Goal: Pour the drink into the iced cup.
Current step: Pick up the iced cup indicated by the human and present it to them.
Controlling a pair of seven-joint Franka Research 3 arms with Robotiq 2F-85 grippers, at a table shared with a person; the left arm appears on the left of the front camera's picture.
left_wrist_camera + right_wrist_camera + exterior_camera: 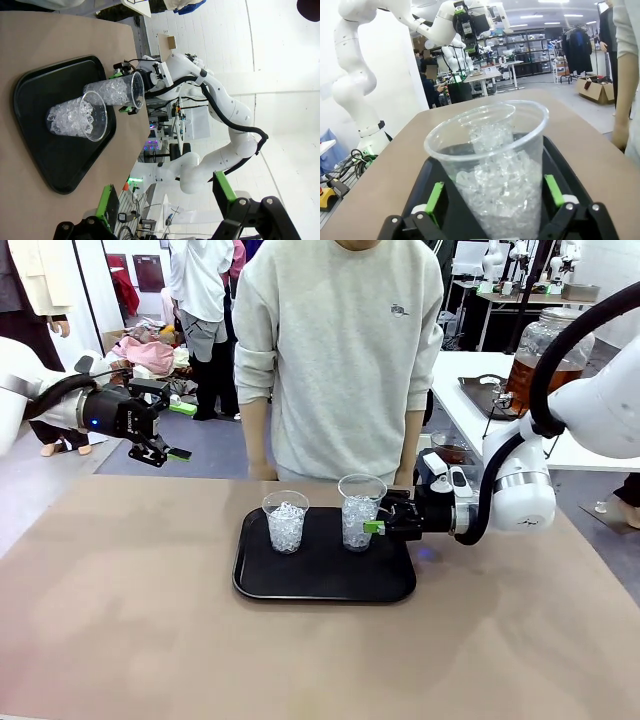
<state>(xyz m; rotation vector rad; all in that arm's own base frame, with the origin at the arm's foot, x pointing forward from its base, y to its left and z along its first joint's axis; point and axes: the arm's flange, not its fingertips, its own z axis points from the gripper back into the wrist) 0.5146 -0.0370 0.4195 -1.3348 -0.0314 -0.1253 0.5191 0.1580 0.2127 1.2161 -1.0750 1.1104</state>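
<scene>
1. Left hand (181, 431): raised well above the left end of the table (120, 630), jaws spread wide, nothing held.
2. Black tray (250, 585): mid-table, in front of a standing person (340, 340); carries both cups.
3. Left iced cup (285, 522): clear plastic, upright, heaped with ice, near its neighbour but apart from it.
4. Right iced cup (360, 510): same kind, upright, ice-filled, standing between the right hand's green pads (436, 197).
5. Right hand (375, 524): level with the cup's lower half, jaws at full spread to either side of the cup, not clamped on it.
6. Drink (517, 380): amber liquid in a glass dispenser jar (558, 335) on a white side table (470, 410) at far right, well apart from the cups.

Handling advice, as judged: centre the cup between the pads before closing; squeeze lightly, since thin plastic likely buckles; grip below the rim; lift straight up clear of the tray lip; keep upright; avoid nudging the left cup.
</scene>
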